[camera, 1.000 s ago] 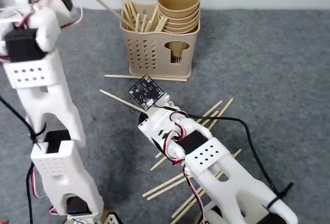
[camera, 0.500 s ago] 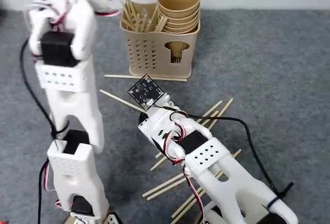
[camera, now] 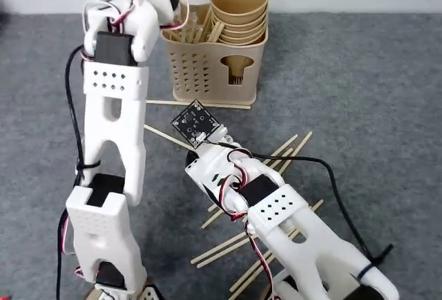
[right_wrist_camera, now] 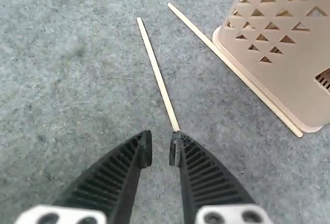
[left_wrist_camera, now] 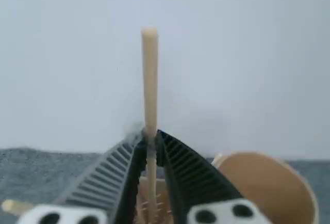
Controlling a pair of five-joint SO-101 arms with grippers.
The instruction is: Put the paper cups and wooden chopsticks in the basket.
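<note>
My left gripper is shut on a wooden chopstick that sticks up between its fingers. It is held high beside the left top corner of the beige basket; the left arm rises to there. A stack of paper cups stands in the basket's right half, and several chopsticks lean in its left half. My right gripper hangs low over the carpet, slightly open, nothing between its fingers. A loose chopstick ends right at one fingertip.
Another chopstick lies along the basket's foot. Several more lie scattered on the grey carpet under and right of the right arm. The carpet to the far right is open.
The left arm has swung from the far left over to the basket's left corner with the chopstick in its gripper. The right arm has kept still.
</note>
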